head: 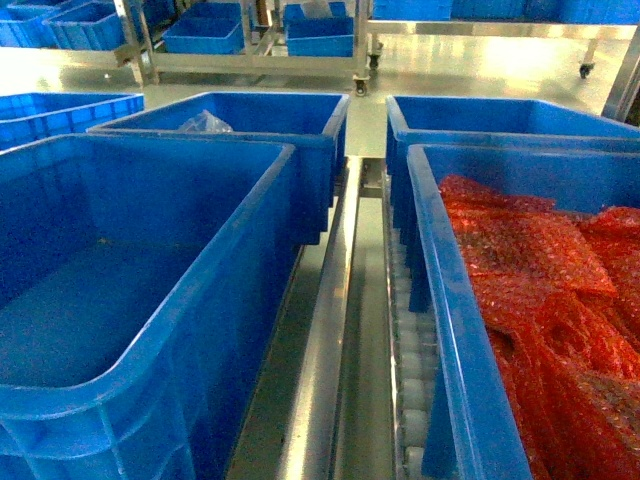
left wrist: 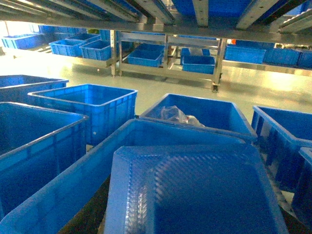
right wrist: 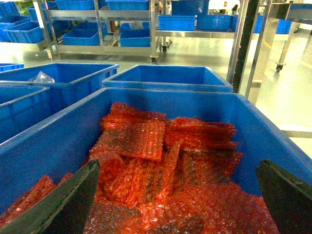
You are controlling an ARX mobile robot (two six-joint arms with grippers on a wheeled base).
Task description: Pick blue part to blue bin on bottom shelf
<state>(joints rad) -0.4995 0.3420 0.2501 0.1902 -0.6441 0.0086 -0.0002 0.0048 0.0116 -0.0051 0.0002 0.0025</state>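
The blue part [left wrist: 195, 195], a dark blue block with a ribbed, shiny face, fills the bottom of the left wrist view. It hangs over the near rim of the big empty blue bin [left wrist: 63, 190]. My left gripper's fingers are hidden behind the part, which looks held. In the head view the blue bin [head: 200, 300] stands front left on the bottom shelf [head: 325, 360], a level of steel rails and white rollers [head: 410, 370]. Neither gripper nor the part shows there. My right gripper [right wrist: 180, 204] hangs open, its dark fingers [right wrist: 63, 204] wide apart over red packets.
A like crate [head: 445, 300] full of red bubble-wrap packets [right wrist: 161, 165] stands at the right. Behind the blue bin is another crate [head: 250, 125] holding a clear plastic bag [head: 205, 123]. More blue crates sit on racks [head: 250, 65] across the pale floor. A shelf level [left wrist: 161, 19] runs overhead.
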